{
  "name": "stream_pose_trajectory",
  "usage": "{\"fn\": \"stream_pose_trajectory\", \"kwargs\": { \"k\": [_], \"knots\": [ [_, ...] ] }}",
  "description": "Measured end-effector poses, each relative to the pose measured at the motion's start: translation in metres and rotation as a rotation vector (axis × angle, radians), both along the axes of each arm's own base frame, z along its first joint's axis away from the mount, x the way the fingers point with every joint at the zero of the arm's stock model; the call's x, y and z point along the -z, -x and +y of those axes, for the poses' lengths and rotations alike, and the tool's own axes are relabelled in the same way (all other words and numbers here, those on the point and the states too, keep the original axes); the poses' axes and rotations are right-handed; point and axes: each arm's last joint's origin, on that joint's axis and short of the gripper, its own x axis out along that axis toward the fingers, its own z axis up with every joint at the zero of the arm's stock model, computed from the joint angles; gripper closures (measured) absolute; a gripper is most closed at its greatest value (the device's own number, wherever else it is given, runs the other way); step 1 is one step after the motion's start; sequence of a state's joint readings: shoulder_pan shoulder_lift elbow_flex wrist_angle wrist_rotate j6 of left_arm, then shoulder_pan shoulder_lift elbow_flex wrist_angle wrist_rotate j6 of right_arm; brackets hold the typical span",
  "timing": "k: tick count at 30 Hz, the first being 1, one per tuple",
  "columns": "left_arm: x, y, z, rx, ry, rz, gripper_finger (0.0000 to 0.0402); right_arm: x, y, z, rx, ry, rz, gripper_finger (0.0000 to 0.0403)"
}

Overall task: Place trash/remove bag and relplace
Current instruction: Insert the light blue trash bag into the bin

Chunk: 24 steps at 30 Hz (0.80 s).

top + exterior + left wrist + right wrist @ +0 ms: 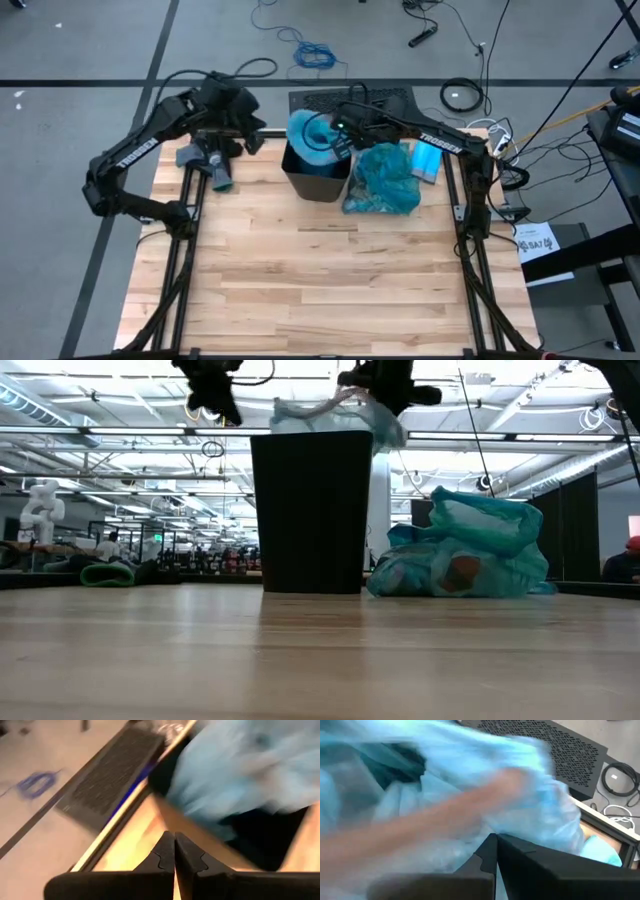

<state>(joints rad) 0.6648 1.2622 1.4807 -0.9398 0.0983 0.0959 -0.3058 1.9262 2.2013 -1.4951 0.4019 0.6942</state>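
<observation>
1. The wooden table [330, 290] carries everything at its far edge; the near part holds nothing that matters here.
2. The black bin [316, 178] stands upright at far centre with a pale sky-blue bag [312, 140] draped loosely over its mouth, not yet seated.
3. The bag [382, 180], dark teal and bulging, sits on the table touching the bin's right side; brown and pale trash [462, 574] shows through its plastic.
4. The right gripper [496, 851] hovers over the bin's right rim, fingers pressed together and pinching the edge of the pale liner.
5. The left gripper [174, 851] is left of the bin, fingers closed on nothing.
6. Risk, as I judge it: with only the right gripper pinching the pale liner, it may slump into the bin or slide off; a sideways push could tip the bin or shove the full bag off the right edge.
</observation>
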Motion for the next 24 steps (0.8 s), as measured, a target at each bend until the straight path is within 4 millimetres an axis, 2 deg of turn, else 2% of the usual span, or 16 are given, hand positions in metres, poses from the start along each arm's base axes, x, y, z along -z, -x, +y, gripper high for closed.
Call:
{"fn": "stream_pose_trajectory", "kwargs": {
  "k": [4, 8, 18, 24],
  "knots": [
    [0.001, 0.016, 0.005, -0.077, -0.007, 0.071, 0.0402, -0.011, 0.009, 0.003, -0.002, 0.010, -0.029, 0.0403],
    [0.004, 0.022, 0.008, -0.087, 0.024, 0.097, 0.0402, -0.015, 0.011, 0.003, -0.009, 0.013, -0.050, 0.0403],
    [-0.005, 0.009, 0.001, 0.185, 0.143, -0.140, 0.0402, -0.023, 0.004, 0.007, -0.099, 0.048, -0.129, 0.0403],
    [-0.015, 0.004, -0.012, 0.335, 0.187, -0.270, 0.0402, -0.024, 0.003, 0.006, -0.159, 0.060, -0.120, 0.0403]
  ]
}}
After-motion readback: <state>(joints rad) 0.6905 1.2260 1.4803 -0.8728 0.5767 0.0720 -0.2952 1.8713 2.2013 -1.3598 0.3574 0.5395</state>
